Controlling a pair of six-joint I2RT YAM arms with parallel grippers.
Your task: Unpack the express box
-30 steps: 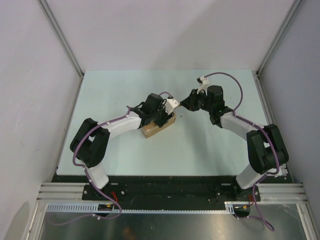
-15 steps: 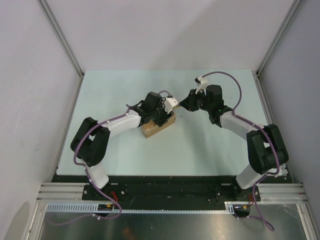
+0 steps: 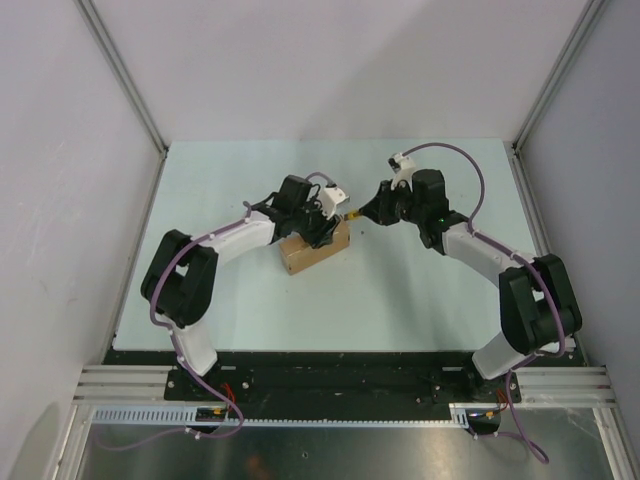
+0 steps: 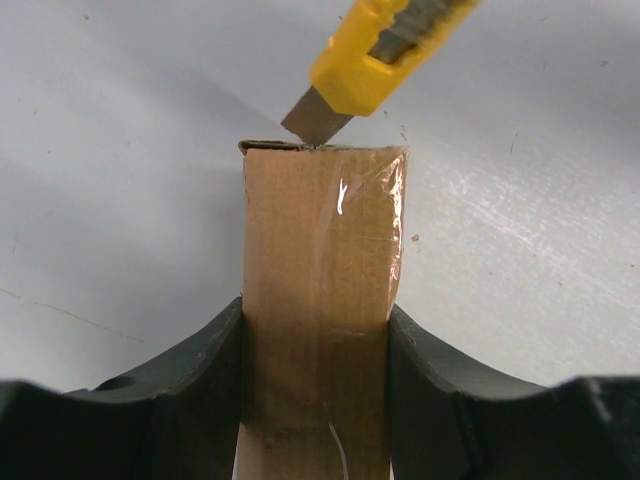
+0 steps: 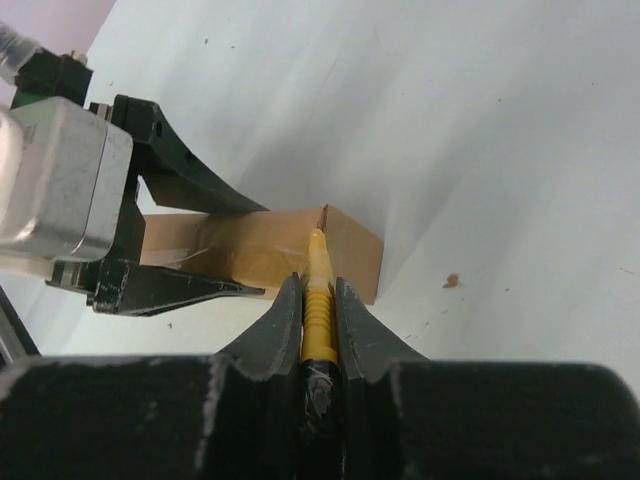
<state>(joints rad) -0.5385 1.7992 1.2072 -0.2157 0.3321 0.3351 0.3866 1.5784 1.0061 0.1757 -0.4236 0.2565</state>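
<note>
Top camera — high at the near side, facing down; my wrist cameras — close in, both sharing the express box [image 4: 318,290].

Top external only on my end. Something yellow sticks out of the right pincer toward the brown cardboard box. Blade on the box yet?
Observer: Yes. Left wrist shows the short grey blade of the slim yellow-and-black utility knife out, tip meeting the far top edge of the small brown cardboard express box.
Operator: Box clamped?
Observer: Yes, black fingers of the left pincer press both its long sides.
Operator: Knife grip?
Observer: Right wrist shows the right pincer shut on its handle, blade pointing straight ahead.
</note>
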